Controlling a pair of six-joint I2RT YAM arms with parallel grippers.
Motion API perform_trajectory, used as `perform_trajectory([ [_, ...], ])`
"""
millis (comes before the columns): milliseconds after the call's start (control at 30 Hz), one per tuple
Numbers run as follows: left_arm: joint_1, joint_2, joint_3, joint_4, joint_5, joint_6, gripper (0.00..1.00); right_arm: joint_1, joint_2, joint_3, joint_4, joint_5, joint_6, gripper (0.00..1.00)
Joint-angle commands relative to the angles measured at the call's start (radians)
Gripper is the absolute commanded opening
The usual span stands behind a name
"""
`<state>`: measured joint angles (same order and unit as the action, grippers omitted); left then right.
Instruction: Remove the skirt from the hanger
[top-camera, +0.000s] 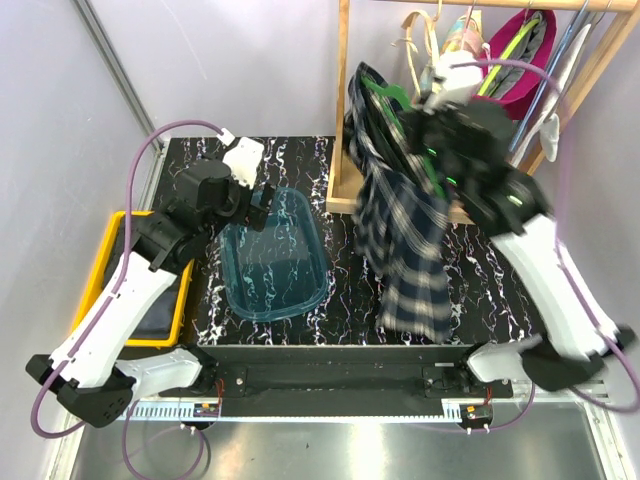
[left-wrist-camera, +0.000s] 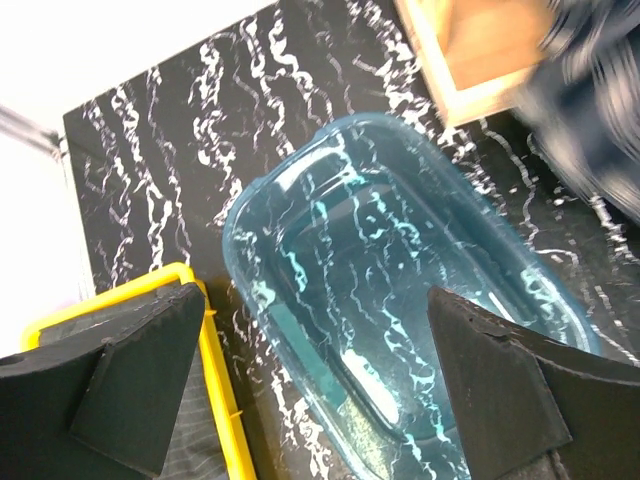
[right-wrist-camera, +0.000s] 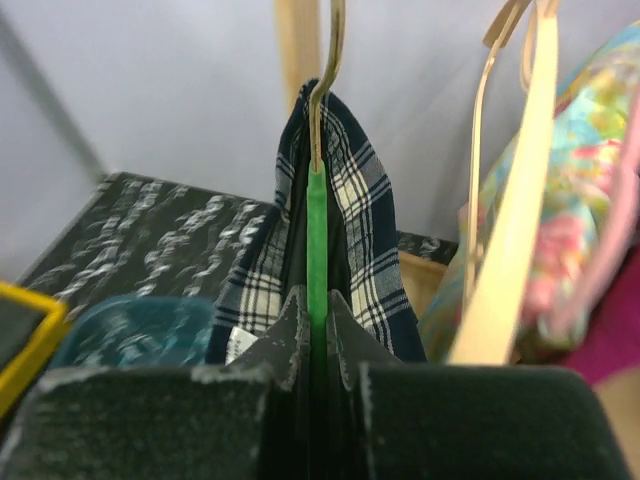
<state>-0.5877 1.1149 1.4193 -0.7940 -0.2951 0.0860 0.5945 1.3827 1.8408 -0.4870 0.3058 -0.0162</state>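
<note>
1. The hanger (right-wrist-camera: 317, 230) is being pinched between the pressed-together jaws of the right gripper (right-wrist-camera: 318, 305). In the right wrist view its green bar is running straight up out of the narrow slit between the two fingers.
2. The skirt (right-wrist-camera: 365, 215) is being carried on that hanger. It is draped over it just above the fingertips, with plaid fabric falling on both sides of the green bar.
3. In the top view the skirt (top-camera: 408, 250) is being shown hanging down from the hanger (top-camera: 385, 92) in front of the wooden rack (top-camera: 343, 110). Its lower edge is reaching over the front part of the marbled black table (top-camera: 300, 160); whether it is touching the table cannot be told.
4. The right gripper (top-camera: 425, 110) is being held high beside the rack, at the skirt's upper end, and that arm is being rendered blurred.
5. Whether the hanger's hook is resting on the rack's rail cannot be told.
6. The left gripper (left-wrist-camera: 315, 300) is being held with its jaws spread wide and nothing between them, above a teal see-through bin (left-wrist-camera: 235, 215) and well apart from the skirt.
7. The bin is being flanked on its left by a yellow tray (top-camera: 100, 262).
8. A floral garment (right-wrist-camera: 590, 180) and a cream hanger (right-wrist-camera: 510, 250) are being shown just to the right of the skirt in the right wrist view
</note>
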Motion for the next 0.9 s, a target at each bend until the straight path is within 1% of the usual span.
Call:
perform_trajectory([
  [0, 0.005, 0.017, 0.101, 0.024, 0.111, -0.005, 0.99, 0.001, -0.263, -0.035, -0.064, -0.221, 0.153, 0.0],
  [33, 0.005, 0.02, 0.116, 0.018, 0.14, -0.02, 0.99, -0.001, -0.292, -0.035, -0.112, -0.293, 0.168, 0.0],
  [67, 0.005, 0.022, 0.131, 0.019, 0.175, -0.023, 0.99, 0.001, -0.33, -0.028, -0.143, -0.33, 0.186, 0.0],
  [100, 0.005, 0.029, 0.162, 0.019, 0.236, -0.028, 0.99, 0.001, -0.338, 0.013, -0.177, -0.361, 0.197, 0.0],
  [133, 0.009, 0.037, 0.187, 0.019, 0.264, -0.032, 0.99, 0.001, -0.343, 0.041, -0.241, -0.416, 0.209, 0.0],
  [167, 0.012, 0.046, 0.21, 0.019, 0.287, -0.034, 0.99, -0.001, -0.341, 0.072, -0.271, -0.448, 0.232, 0.0],
  [200, 0.022, 0.063, 0.258, 0.019, 0.345, -0.037, 0.99, 0.001, -0.338, 0.131, -0.294, -0.479, 0.245, 0.0],
  [233, 0.054, 0.071, 0.279, 0.022, 0.387, -0.043, 0.99, 0.001, -0.336, 0.156, -0.321, -0.534, 0.272, 0.0],
  [267, 0.08, 0.077, 0.3, 0.033, 0.436, -0.048, 0.99, 0.001, -0.333, 0.175, -0.326, -0.557, 0.285, 0.0],
  [300, 0.11, 0.083, 0.337, 0.039, 0.58, -0.049, 0.99, 0.001, -0.333, 0.196, -0.326, -0.573, 0.294, 0.0],
  [333, 0.183, 0.08, 0.349, 0.048, 0.672, -0.055, 0.99, 0.001, -0.335, 0.198, -0.32, -0.588, 0.308, 0.0],
  [367, 0.227, 0.074, 0.354, 0.085, 0.77, -0.067, 0.99, 0.001, -0.338, 0.193, -0.314, -0.59, 0.312, 0.0],
  [400, 0.271, 0.06, 0.349, 0.116, 0.942, -0.083, 0.99, 0.001, -0.341, 0.189, -0.305, -0.59, 0.314, 0.0],
  [433, 0.342, 0.031, 0.314, 0.149, 1.012, -0.119, 0.99, 0.001, -0.341, 0.181, -0.297, -0.596, 0.317, 0.0],
  [467, 0.368, 0.014, 0.3, 0.207, 1.062, -0.126, 0.99, 0.001, -0.341, 0.17, -0.289, -0.603, 0.318, 0.0],
  [500, 0.391, 0.004, 0.288, 0.225, 1.129, -0.13, 0.99, 0.001, -0.338, 0.169, -0.283, -0.609, 0.321, 0.0],
  [567, 0.472, -0.01, 0.274, 0.26, 1.238, -0.169, 0.99, 0.001, -0.329, 0.161, -0.275, -0.637, 0.331, 0.0],
  [600, 0.508, -0.007, 0.277, 0.275, 1.422, -0.199, 0.99, 0.001, -0.326, 0.155, -0.262, -0.645, 0.334, 0.0],
  [633, 0.576, 0.002, 0.276, 0.314, 1.533, -0.341, 0.99, 0.001, -0.326, 0.149, -0.254, -0.654, 0.34, 0.0],
  [667, 0.586, 0.011, 0.224, 0.525, 1.638, -0.473, 0.99, 0.001, -0.324, 0.138, -0.246, -0.659, 0.344, 0.0],
  [700, 0.588, 0.011, 0.17, 0.728, 1.769, -0.649, 0.99, 0.001, -0.324, 0.133, -0.228, -0.665, 0.349, 0.0],
  [733, 0.586, 0.011, 0.117, 1.164, 1.783, -1.015, 0.99, 0.001, -0.324, 0.129, -0.219, -0.683, 0.361, 0.0],
  [767, 0.588, 0.01, 0.004, 1.358, 1.782, -1.157, 0.99, 0.001, -0.323, 0.123, -0.208, -0.694, 0.367, 0.0],
  [800, 0.588, 0.013, -0.029, 1.5, 1.778, -1.248, 0.99, -0.001, -0.32, 0.123, -0.193, -0.703, 0.375, 0.0],
  [833, 0.588, 0.022, -0.046, 1.56, 1.786, -1.293, 0.99, -0.001, -0.318, 0.123, -0.187, -0.715, 0.383, 0.0],
  [867, 0.588, 0.04, -0.052, 1.522, 1.795, -1.27, 0.99, 0.001, -0.318, 0.124, -0.18, -0.718, 0.387, 0.0],
])
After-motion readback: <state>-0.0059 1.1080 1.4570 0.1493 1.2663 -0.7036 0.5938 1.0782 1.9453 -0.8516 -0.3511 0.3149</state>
